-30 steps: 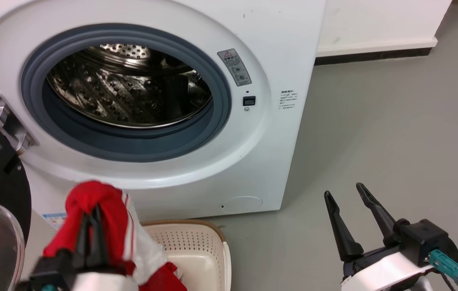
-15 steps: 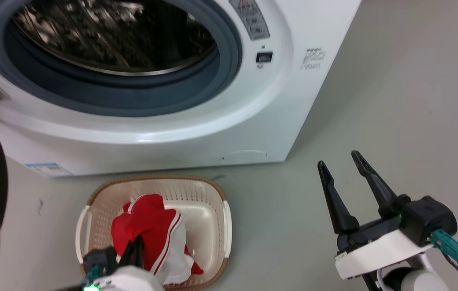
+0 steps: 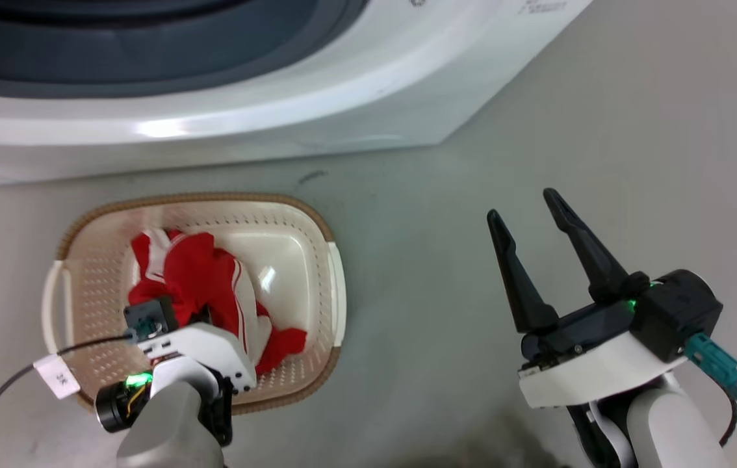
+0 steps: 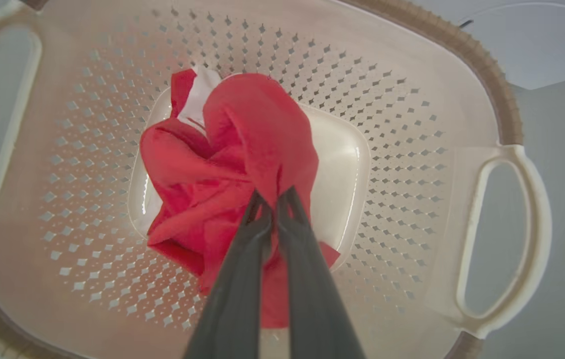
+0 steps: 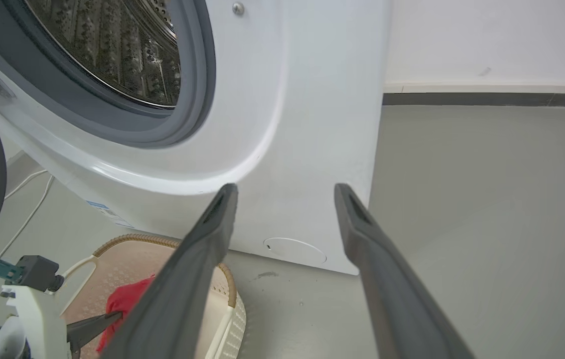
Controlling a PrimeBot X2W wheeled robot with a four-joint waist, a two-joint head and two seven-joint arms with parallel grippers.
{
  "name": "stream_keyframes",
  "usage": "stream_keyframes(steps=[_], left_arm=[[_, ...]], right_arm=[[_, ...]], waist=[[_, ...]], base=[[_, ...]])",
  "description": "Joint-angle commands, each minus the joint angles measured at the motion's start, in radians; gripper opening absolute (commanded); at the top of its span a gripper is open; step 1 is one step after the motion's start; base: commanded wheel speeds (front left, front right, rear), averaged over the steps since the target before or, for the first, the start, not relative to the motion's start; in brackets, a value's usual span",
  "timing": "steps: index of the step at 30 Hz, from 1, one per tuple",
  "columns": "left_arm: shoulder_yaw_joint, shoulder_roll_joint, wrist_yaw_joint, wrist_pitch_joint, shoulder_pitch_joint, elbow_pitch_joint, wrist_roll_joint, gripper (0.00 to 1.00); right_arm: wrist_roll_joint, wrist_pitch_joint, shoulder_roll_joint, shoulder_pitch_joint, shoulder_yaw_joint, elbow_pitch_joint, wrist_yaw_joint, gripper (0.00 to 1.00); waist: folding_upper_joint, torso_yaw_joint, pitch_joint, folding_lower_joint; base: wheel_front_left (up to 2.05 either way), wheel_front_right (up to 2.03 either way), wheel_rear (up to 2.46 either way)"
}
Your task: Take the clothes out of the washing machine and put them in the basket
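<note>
Here, the clothes [image 4: 232,164] are seen as one crumpled bundle of bright red fabric with white panels and thin white stripes; the number of separate garments in the bundle cannot be told. The bundle is contained inside the basket [image 3: 320,224], covering much of its smooth bottom. A fold of the red cloth is pinched between the two dark fingers of the left gripper [image 4: 273,197], which are pressed together on it and pointed down into the basket. One basket is shown: cream-white, a rounded rectangle with diamond-shaped perforations in its sides, a brown woven-look rim and two side handles. It is set on the grey floor [image 3: 602,130] just in front of the one washing machine [image 3: 264,120], of which the white front, the grey door seal [image 3: 147,58] and the shiny perforated drum [image 5: 118,55] are visible. The right gripper [image 3: 523,205] is held over bare floor, well apart from the basket and to its right, with its two fingers spread wide and nothing between them.
</note>
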Motion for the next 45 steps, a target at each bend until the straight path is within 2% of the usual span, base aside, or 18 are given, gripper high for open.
stream_keyframes(steps=[1,5,8,10,16,22,30,40,45], left_arm=[[0.003,0.008,0.005,-0.002,-0.027,0.015,0.0,0.0],[0.0,0.033,0.008,-0.002,-0.076,0.07,0.012,0.0],[-0.016,0.053,-0.007,-0.002,-0.095,0.101,0.026,0.0],[-0.022,0.064,-0.014,-0.002,-0.101,0.106,0.033,1.0],[-0.024,0.062,-0.037,-0.002,-0.049,0.098,0.039,1.0],[-0.025,0.038,-0.056,-0.002,0.058,-0.025,0.064,1.0],[-0.001,0.017,-0.068,-0.002,0.212,-0.32,0.126,1.0],[0.003,0.003,-0.092,-0.003,0.35,-0.681,0.216,1.0],[-0.008,0.013,-0.098,-0.003,0.403,-0.831,0.267,1.0]], right_arm=[[0.012,-0.01,0.001,-0.021,0.001,0.005,-0.001,1.0],[0.02,-0.033,0.001,-0.044,0.007,0.028,-0.001,1.0],[0.026,-0.046,0.001,-0.057,0.008,0.047,-0.001,1.0],[0.031,-0.053,0.001,-0.062,0.007,0.064,-0.001,1.0],[0.022,-0.068,0.001,-0.052,0.005,0.124,-0.001,1.0],[-0.003,-0.052,0.001,0.002,-0.034,0.155,-0.001,1.0],[-0.044,-0.003,0.001,0.084,-0.099,0.128,-0.001,1.0],[-0.074,0.036,0.001,0.16,-0.169,0.093,-0.001,1.0],[-0.085,0.045,0.001,0.187,-0.195,0.08,-0.001,1.0]], waist=[[0.0,-0.037,0.075,-0.0003],[0.0,-0.054,0.109,-0.0003],[0.0,-0.06,0.114,-0.0003],[0.0,-0.06,0.108,-0.0003],[0.0,-0.038,-0.012,-0.0003],[0.0,0.003,-0.212,-0.0003],[0.0,0.043,-0.396,-0.0003],[0.0,0.077,-0.521,-0.0003],[0.0,0.089,-0.573,-0.0003]], base=[[0.0,0.0,0.0],[0.0,0.0,0.0],[0.0,0.0,0.0],[0.0,0.0,0.0],[0.0,0.0,0.0],[0.0,0.0,0.0],[0.0,0.0,0.0],[0.0,0.0,0.0],[0.0,0.0,0.0]])
